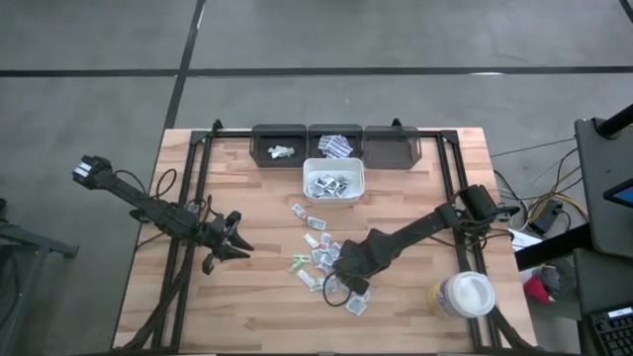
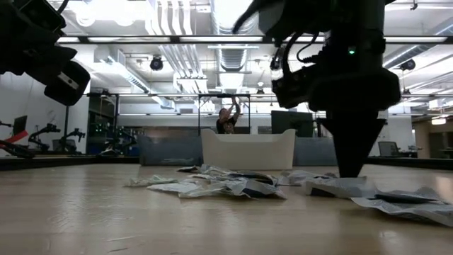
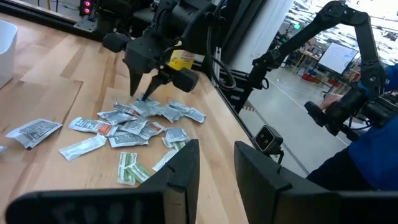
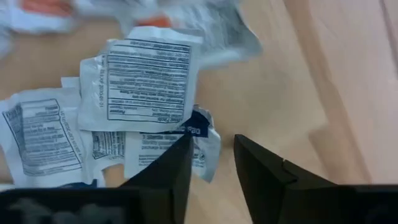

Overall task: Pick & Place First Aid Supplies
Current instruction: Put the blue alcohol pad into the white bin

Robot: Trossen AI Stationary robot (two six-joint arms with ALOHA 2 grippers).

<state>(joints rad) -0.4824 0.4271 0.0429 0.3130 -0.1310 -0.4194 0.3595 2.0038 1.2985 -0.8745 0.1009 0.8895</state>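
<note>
The wooden table (image 1: pixel 247 316) stands on a grey floor, with three dark bins (image 1: pixel 334 144) along its far edge and a white bin (image 1: pixel 334 181) just in front of them. The left gripper (image 1: pixel 240 244) hovers at the table's left side, well clear of the pile, fingers parted and holding nothing. The first aid supplies (image 1: pixel 318 249) lie scattered at the table's centre, in front of the white bin. The right gripper (image 1: pixel 344 282) is lowered onto the pile's right edge; its fingers (image 4: pixel 171 171) stand slightly apart over a sachet (image 4: pixel 168 146), grasp not discernible. A white round tub (image 1: pixel 465 295) stands at the near right corner
</note>
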